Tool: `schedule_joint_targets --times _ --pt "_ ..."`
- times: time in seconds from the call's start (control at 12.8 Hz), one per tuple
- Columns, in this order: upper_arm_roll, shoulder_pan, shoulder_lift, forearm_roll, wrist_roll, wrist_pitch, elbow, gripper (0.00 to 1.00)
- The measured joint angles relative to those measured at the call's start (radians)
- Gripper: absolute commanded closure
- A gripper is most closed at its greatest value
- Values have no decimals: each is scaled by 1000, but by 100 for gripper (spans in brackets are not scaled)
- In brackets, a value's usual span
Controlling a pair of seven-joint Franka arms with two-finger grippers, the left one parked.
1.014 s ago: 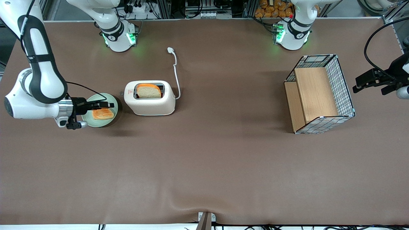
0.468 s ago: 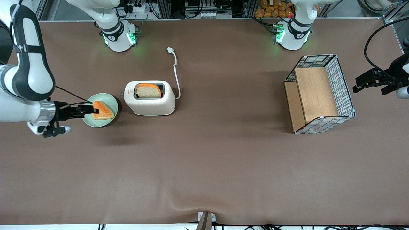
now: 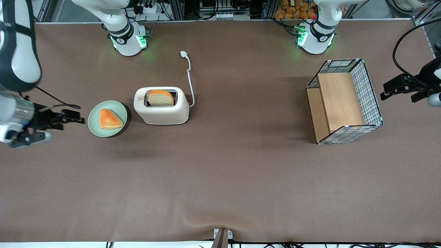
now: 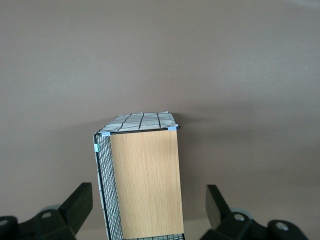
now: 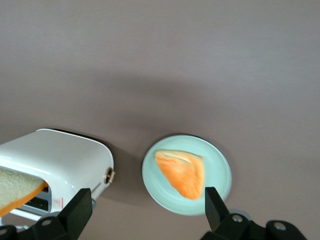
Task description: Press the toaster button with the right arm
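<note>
Gripper [image 3: 77, 117] hanging empty, fingers spread apart
Just past its tips sits the plate [image 3: 119, 107] with a pastry [image 3: 109, 119]; next comes the toaster [image 3: 162, 115], its button [image 5: 108, 175] facing the gripper, bread [image 3: 160, 98] in the slot

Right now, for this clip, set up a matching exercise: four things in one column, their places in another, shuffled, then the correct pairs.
Things:
1. bread slice
2. pastry
3. plug
4. gripper

Places:
A. on the green plate
B. on the table, at the cord's end
C. in the toaster slot
D. beside the plate, toward the working arm's end, jaws open

Pairs: 1-C, 2-A, 3-B, 4-D
</note>
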Motion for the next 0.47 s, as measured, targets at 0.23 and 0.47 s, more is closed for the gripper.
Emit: schedule_joint_targets --times 0.23,0.47 --pt "0 0 -84 -40 49 -72 37 0" --pt "-14 -4 -124 -47 74 -161 92 0"
